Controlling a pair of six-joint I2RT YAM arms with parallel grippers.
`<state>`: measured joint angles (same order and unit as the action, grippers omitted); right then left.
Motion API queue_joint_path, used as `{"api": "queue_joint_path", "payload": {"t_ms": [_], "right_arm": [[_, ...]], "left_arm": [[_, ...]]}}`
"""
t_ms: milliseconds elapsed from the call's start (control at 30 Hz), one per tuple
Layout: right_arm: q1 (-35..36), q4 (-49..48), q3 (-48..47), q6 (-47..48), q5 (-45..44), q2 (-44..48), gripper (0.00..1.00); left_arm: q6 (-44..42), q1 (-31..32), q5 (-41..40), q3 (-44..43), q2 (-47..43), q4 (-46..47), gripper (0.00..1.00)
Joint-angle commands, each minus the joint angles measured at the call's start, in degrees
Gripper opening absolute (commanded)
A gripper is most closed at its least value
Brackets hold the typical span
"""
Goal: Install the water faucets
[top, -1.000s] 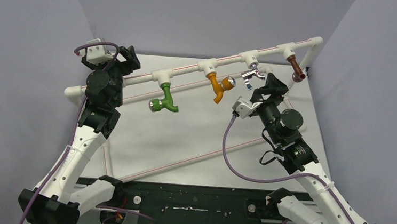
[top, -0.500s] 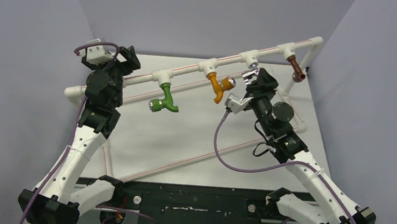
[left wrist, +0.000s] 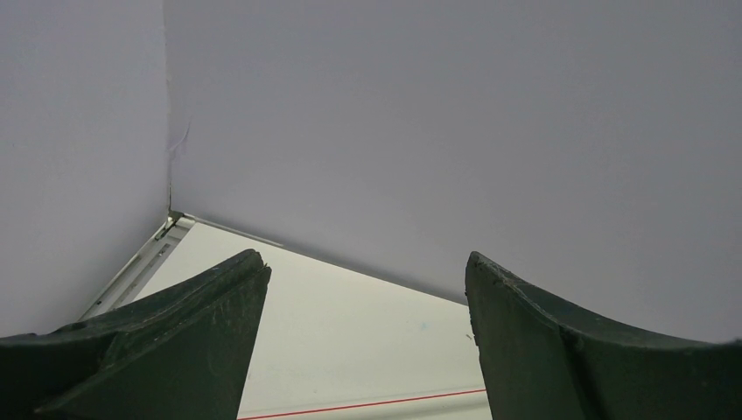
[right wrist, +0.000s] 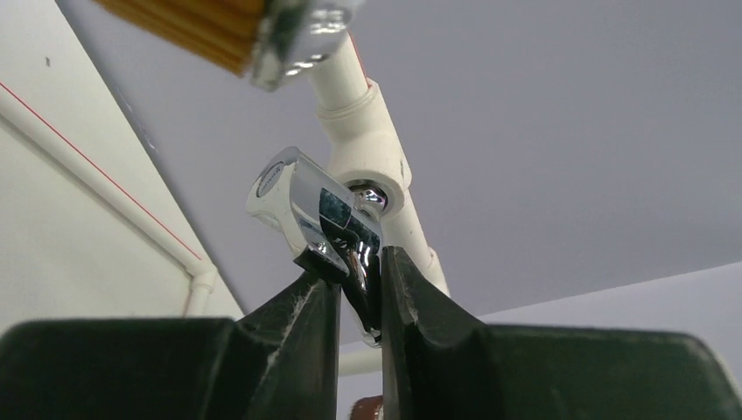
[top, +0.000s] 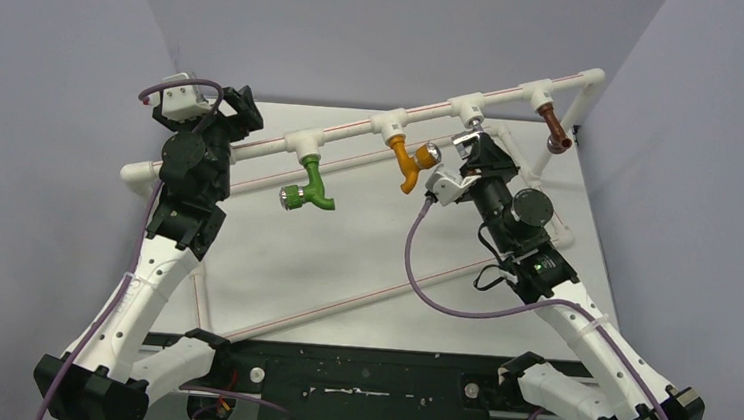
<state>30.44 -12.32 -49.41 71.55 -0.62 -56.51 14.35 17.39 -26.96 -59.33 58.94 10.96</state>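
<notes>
The chrome water faucet [top: 468, 137] hangs from a white tee [top: 464, 109] on the raised pipe. In the right wrist view my right gripper [right wrist: 359, 262] is shut on a shiny lower part of this chrome faucet [right wrist: 302, 197], just under its tee [right wrist: 367, 140]. From above, the right gripper [top: 475, 153] sits right beneath that tee. Green [top: 308, 187], orange [top: 411, 161] and brown [top: 554, 129] faucets hang from the other tees. My left gripper [top: 243, 110] stands open at the pipe's left end, and the left wrist view shows nothing between its fingers [left wrist: 363, 262].
The white pipe frame [top: 354, 128] slants across the back of the table, with an upright post [top: 571, 115] at the far right and lower rails [top: 341, 303] on the tabletop. Grey walls close in on three sides. The orange faucet's knob [right wrist: 297, 39] is just left of my right fingers.
My right arm swung left and forward to the chrome faucet, and its jaws closed from wide open onto it. The left arm has not moved.
</notes>
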Motion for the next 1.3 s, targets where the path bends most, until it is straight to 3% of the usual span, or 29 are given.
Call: {"api": "queue_joint_path", "payload": {"t_ms": [0, 367, 533, 733, 900, 1167, 1267], "right_arm": [[-0.1, -7.74, -3.34, -20.9, 3.16, 0.36, 0.0], [-1.56, -13.98, -3.79, -54.11, 0.82, 0.79, 0.0], [-1.96, -13.32, -4.24, -56.31, 0.8, 1.22, 0.0], [-2.09, -7.49, -5.64, -51.53, 1.44, 4.76, 0.0], [-2.13, 4.06, -10.2, -42.33, 4.07, 6.78, 0.27], [-2.14, 22.32, -13.45, -13.88, 11.29, 9.6, 0.56], [-2.15, 28.25, -15.68, -6.76, 11.66, 8.12, 0.61]], "left_arm": [[0.08, 3.09, 2.07, 5.48, 0.68, -20.89, 0.8], [-0.03, 3.0, 1.8, 5.46, 0.57, -20.92, 0.8], [-0.02, 3.0, 1.72, 5.49, 0.56, -20.89, 0.8], [-0.03, 3.0, 1.74, 5.48, 0.77, -21.0, 0.8], [-0.03, 3.0, 2.03, 5.44, 0.78, -20.98, 0.8], [-0.07, 3.63, 1.9, 5.49, 0.6, -20.89, 0.81], [-0.4, 4.16, 1.33, 5.53, 0.44, -20.82, 0.81]]}}
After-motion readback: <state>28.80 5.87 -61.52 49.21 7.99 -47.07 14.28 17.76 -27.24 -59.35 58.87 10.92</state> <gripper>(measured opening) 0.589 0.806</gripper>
